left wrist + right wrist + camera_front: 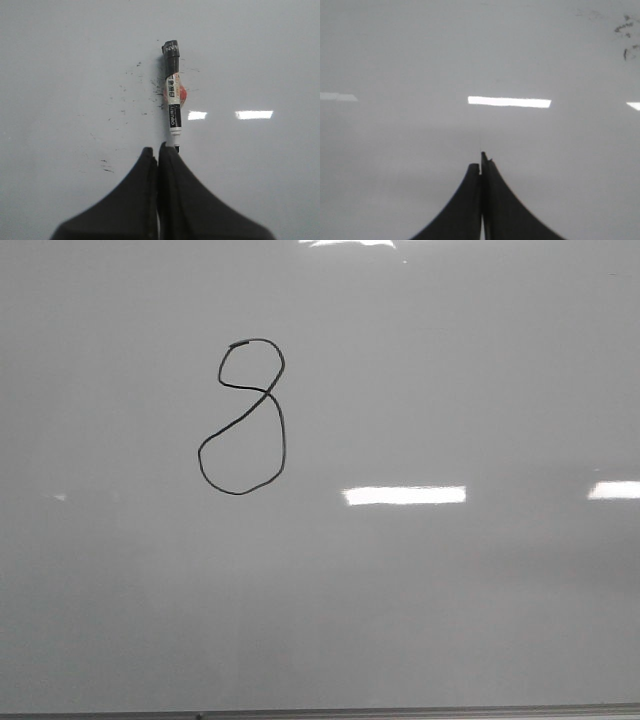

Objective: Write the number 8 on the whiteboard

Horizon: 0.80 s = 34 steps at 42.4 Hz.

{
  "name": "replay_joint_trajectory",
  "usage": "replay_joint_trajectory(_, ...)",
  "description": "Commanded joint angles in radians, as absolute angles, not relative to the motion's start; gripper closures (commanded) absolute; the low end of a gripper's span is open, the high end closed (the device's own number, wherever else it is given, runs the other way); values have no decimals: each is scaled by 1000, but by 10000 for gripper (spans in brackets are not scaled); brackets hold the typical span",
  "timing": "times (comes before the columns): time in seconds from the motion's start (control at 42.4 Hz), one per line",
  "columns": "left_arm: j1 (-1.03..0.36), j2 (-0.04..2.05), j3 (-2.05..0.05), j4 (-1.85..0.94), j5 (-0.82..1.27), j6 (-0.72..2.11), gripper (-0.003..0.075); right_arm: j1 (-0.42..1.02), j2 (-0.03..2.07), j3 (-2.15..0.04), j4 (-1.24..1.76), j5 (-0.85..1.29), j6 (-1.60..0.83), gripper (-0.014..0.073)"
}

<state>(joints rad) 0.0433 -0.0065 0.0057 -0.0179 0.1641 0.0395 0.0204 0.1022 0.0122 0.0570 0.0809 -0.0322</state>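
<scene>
The number 8 point(243, 416) stands complete at ten o'clock on the whiteboard point(450, 620), while the left gripper point(159, 150) is closed empty in front of the marker point(173, 100) and the right gripper point(481, 162) is closed empty.

Whiteboard point(450, 620): smooth, glossy pale grey-white surface, mirroring bright light strips; thin darker edge strip, duller in finish
Number 8 point(243, 417): thin black marker ink, matt against the sheen
Marker point(173, 107): smooth plastic barrel, white printed label, black cap
Left gripper point(158, 152), right gripper point(481, 167): fingers matt black, apparently plastic or rubber
</scene>
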Motion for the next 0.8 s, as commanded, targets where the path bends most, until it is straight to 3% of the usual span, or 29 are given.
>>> replay_joint_trajectory(0.0, 44, -19, 22, -24, 88, 30, 741, -5, 63, 14, 42, 67, -23, 652)
replay_joint_trajectory(0.236, 44, -19, 22, -24, 88, 30, 741, -28, -31, 25, 42, 143, -23, 652)
replay_joint_trajectory(0.779, 44, -19, 22, -24, 86, 30, 741, -29, -29, 24, 42, 157, -23, 652)
